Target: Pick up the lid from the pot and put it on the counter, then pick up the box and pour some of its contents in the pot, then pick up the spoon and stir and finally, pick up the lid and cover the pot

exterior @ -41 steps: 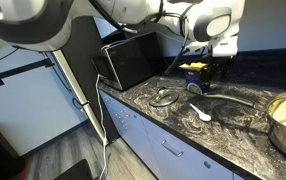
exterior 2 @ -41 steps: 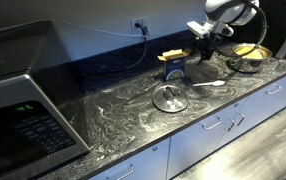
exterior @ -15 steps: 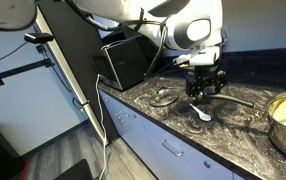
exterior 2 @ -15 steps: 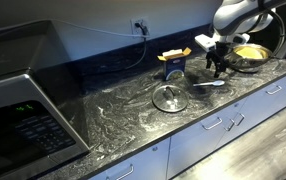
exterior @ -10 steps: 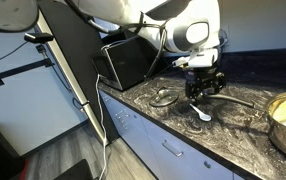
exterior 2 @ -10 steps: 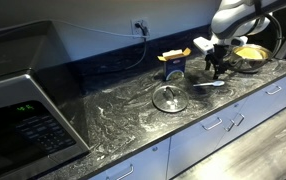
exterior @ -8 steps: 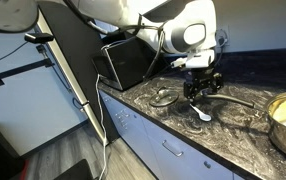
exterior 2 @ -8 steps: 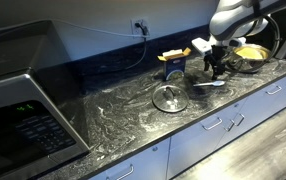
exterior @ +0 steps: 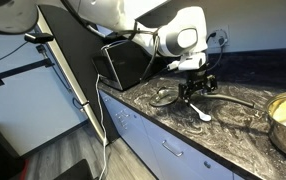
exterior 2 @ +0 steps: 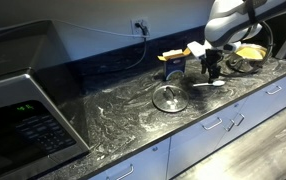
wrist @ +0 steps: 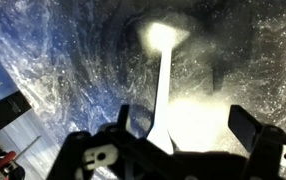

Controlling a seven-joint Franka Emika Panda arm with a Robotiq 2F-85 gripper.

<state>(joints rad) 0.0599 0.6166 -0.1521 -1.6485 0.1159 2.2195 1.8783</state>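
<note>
Two jaws wide apart; gripper hovers just over short white spoon lying flat on black marbled counter. My worry: the thin handle sits off-centre, nearer the left finger, so closing may flick it away.

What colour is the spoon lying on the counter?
White. The spoon shows best in the wrist view, pale against the dark marbled surface.

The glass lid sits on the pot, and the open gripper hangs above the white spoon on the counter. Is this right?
Not quite. The lid is not on the pot; it lies flat on the counter, away from it, as an exterior view shows. The open gripper does hang above the white spoon.
</note>
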